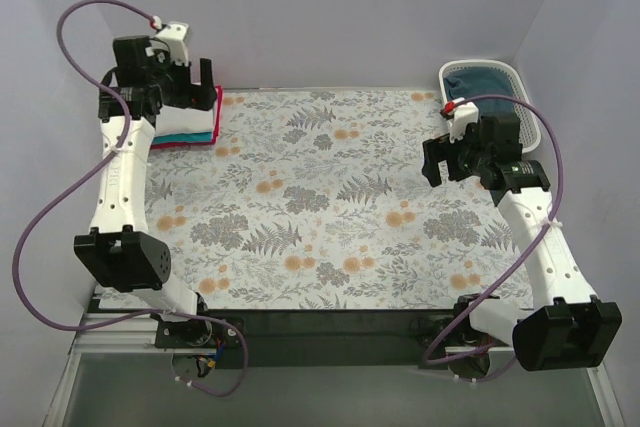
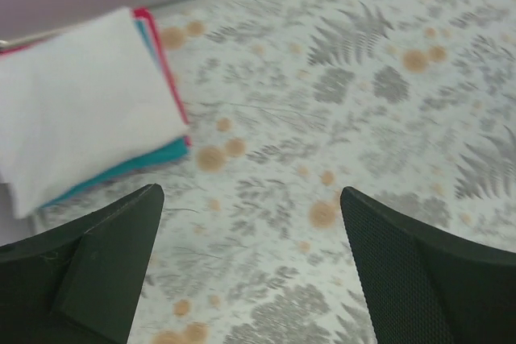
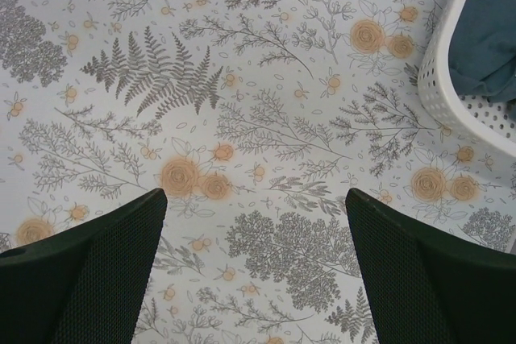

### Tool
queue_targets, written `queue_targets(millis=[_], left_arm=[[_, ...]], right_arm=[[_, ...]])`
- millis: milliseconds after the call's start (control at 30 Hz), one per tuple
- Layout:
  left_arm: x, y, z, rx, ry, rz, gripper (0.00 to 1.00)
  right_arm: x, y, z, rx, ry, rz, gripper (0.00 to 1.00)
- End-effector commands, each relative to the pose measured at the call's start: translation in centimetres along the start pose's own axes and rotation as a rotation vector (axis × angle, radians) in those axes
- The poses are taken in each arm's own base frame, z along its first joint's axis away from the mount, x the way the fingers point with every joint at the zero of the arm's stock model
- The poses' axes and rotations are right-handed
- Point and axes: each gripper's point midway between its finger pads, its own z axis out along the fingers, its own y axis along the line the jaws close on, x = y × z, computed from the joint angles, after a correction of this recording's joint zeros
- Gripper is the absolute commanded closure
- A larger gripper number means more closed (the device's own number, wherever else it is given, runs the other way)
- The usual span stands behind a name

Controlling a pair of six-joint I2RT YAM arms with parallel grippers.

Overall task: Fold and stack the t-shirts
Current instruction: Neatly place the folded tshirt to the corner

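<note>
A stack of folded t-shirts [image 1: 190, 125] lies at the table's far left corner. The white t-shirt [image 2: 81, 102] is on top, with the teal t-shirt's edge [image 2: 137, 165] and the red t-shirt's edge [image 2: 165, 62] showing under it. My left gripper [image 1: 190, 82] hovers high above the stack. In its wrist view the left gripper [image 2: 251, 223] is open, with only tablecloth between its fingers. The dark blue-teal t-shirt [image 1: 482, 82] lies in the white basket [image 1: 530, 112] at the far right. My right gripper [image 1: 437, 162] hangs open left of that basket, empty over the cloth [image 3: 254, 223].
The floral tablecloth [image 1: 320, 207] covers the table. The basket's slatted wall [image 3: 451, 94] and the dark t-shirt inside it [image 3: 488, 30] show at the upper right of the right wrist view. Purple cables loop off both arms.
</note>
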Motion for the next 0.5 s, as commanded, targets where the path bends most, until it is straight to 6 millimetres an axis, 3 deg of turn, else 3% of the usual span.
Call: queue_targets(millis=[0, 33, 100, 133, 233, 267, 467], left_arm=[[4.1, -6.2, -0.1, 0.172, 0.133, -0.146, 0.08], [6.1, -7.3, 0.2, 0.192, 0.179, -0.168, 0.08], [7.6, -8.5, 0.3, 0.227, 0.203, -0.212, 0.08], [9.9, -8.9, 0.6, 0.238, 0.252, -0.240, 0.08], [11.3, -9.6, -0.4, 0.250, 0.238, -0.253, 0.07], [13.2, -9.9, -0.2, 0.253, 0.271, -0.266, 0.07], [17.9, -10.8, -1.1, 0.260, 0.337, -0.283, 0.07]], right_arm=[[0.6, 1.2, -1.4, -0.028, 0.001, 0.013, 0.02], [1.4, 1.4, -1.5, -0.033, 0.022, 0.021, 0.02], [2.5, 1.7, -1.4, -0.042, 0.047, 0.034, 0.02], [3.1, 1.9, -1.3, -0.051, 0.063, 0.040, 0.02], [5.3, 3.0, -1.0, -0.100, 0.103, 0.066, 0.02], [6.1, 3.5, -0.9, -0.115, 0.117, 0.073, 0.02], [8.4, 4.9, -0.8, -0.177, 0.141, 0.077, 0.02]])
